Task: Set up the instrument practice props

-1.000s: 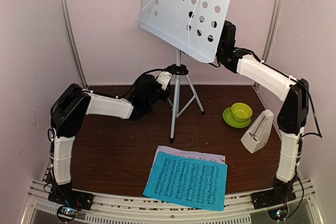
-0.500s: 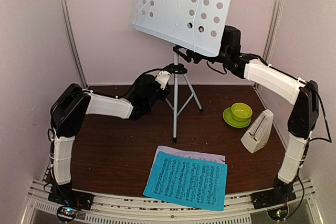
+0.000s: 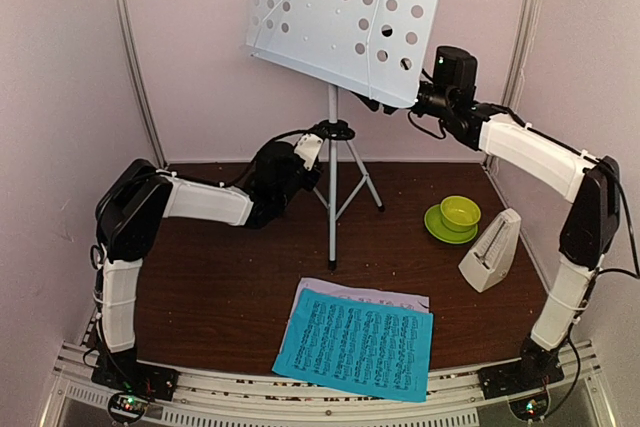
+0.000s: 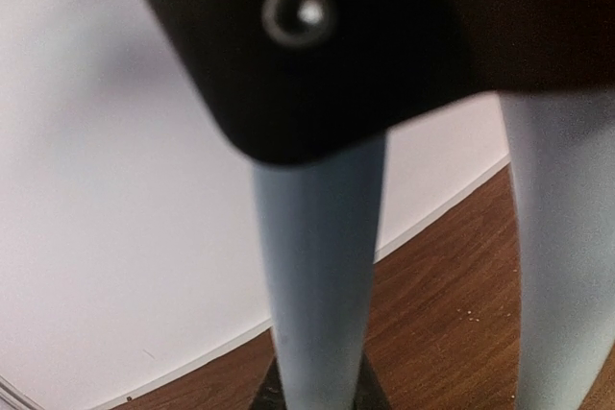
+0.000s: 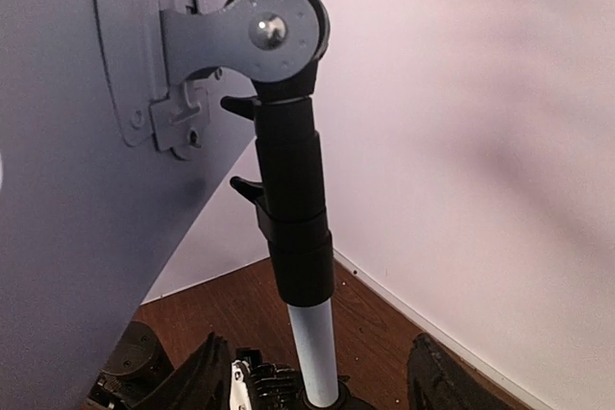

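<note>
Your right claw [image 3: 398, 107] is hanging spread just beside the lower right edge of the pale perforated music-stand desk [image 3: 345, 17], gripping nothing. Left claw [image 4: 317, 386] is pinching a grey tripod leg [image 4: 317, 266] under the black hub [image 4: 298, 45]. Desk and legs are standing at the back of the tabletop [image 3: 220, 277]. Risk: right claw clipping the desk, grey tilt hinge [image 5: 274, 31] slipping, the top-heavy lot toppling.
</note>
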